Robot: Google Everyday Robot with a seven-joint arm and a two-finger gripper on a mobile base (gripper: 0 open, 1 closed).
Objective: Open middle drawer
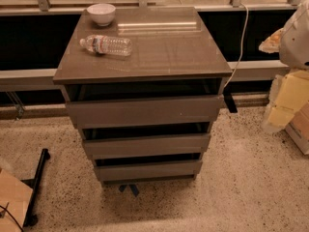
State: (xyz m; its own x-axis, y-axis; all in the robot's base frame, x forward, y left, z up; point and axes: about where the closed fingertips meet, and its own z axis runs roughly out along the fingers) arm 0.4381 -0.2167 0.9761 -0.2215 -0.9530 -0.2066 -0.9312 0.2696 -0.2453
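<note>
The cabinet [145,57] stands in the middle of the camera view with three stacked drawer fronts. The middle drawer [147,145] is a glossy grey-brown flat front with no handle, between the taller top drawer front [145,111] and the smaller lowest front [147,169]. A dark gap runs above each front. The middle front sits in step with the other two and none of its inside shows. My right gripper is in view at the right edge.
A white bowl [101,13] and a lying water bottle [106,45] are on the cabinet top. A white cable [240,47] hangs at its right. My yellow and white arm and gripper are at the right edge. A black stand [36,187] and cardboard [12,197] sit bottom left.
</note>
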